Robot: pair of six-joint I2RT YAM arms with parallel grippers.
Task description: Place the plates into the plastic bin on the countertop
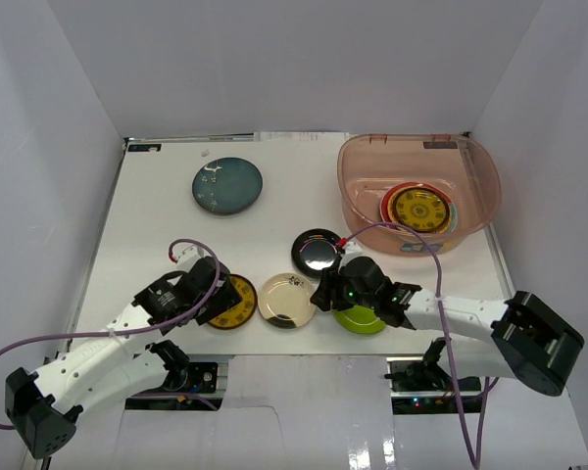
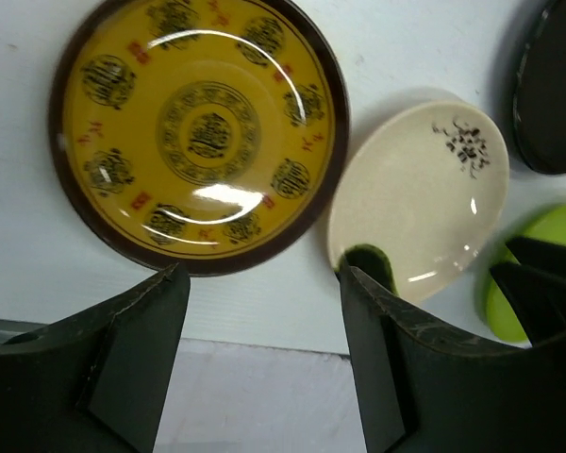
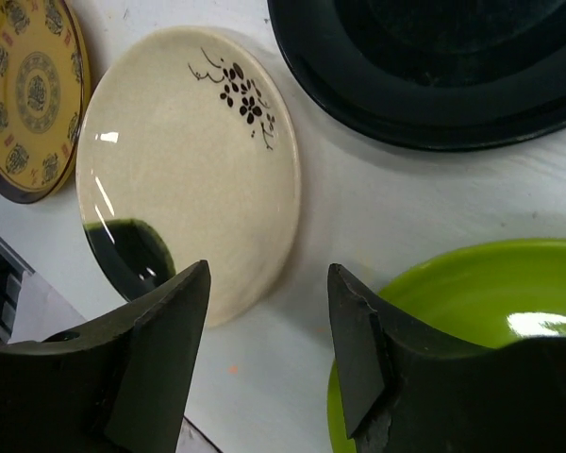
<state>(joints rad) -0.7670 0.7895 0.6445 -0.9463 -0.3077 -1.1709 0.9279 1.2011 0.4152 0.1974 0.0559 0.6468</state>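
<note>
- The plates (image 1: 287, 300): we count five loose on the countertop (image 1: 147, 235) and at least two in the plastic bin (image 1: 365, 191), which sits at the far right corner
- Left gripper (image 2: 262, 278): we see its fingers spread wide with only bare countertop between them, at the near rim of the yellow-brown plate (image 2: 200, 132); it holds nothing, and we cannot tell whether a fingertip touches that rim
- Right gripper (image 3: 267, 278): its fingers stand apart over the gap between the cream plate (image 3: 184, 165) and the lime green plate (image 3: 472, 302), one tip over each rim; nothing is clamped
- Along the near edge, left to right, we see the yellow-brown, cream and lime green plates close together, the first two nearly touching
- The black plate (image 1: 318, 250) lies just beyond them, toward the middle
- The teal plate (image 1: 227, 186) lies alone, well apart toward the far left corner
- In the bin, a yellow patterned plate (image 1: 419, 210) rests on a red floral plate (image 1: 390, 201)
- A purple cable (image 1: 402, 228) from the right arm arcs in front of the bin's near wall
</note>
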